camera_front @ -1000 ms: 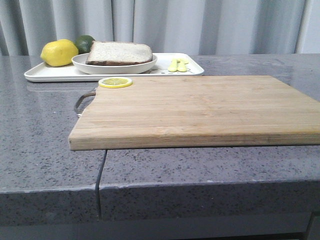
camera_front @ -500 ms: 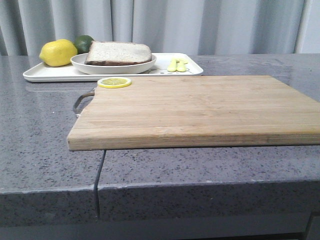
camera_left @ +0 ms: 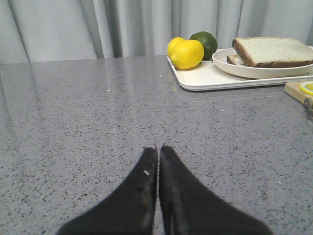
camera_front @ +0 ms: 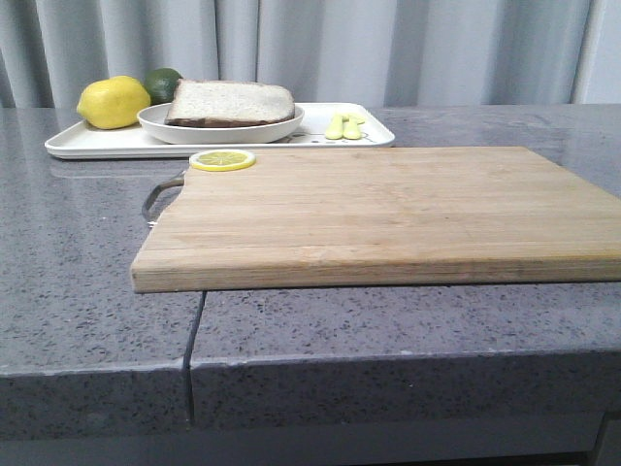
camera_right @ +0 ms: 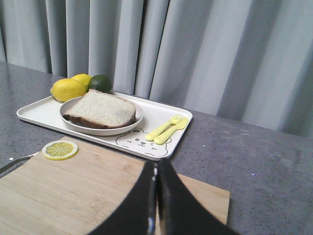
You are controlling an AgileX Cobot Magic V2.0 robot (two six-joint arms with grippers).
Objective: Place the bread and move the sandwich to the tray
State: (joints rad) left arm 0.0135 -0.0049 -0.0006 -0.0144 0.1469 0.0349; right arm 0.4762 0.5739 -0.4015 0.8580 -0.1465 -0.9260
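Grey speckled desk (camera_front: pixel 87 243), brown-crusted sandwich (camera_front: pixel 231 102) plated on white tray (camera_front: pixel 97 143) upper left, both grippers' jaws pressed together.

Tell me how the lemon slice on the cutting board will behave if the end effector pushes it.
The lemon slice is thin and flat, so it would probably slide, not roll. It sits at the cutting board's corner edge, so a nudge may drop it off. Likely light and hard to pinch.
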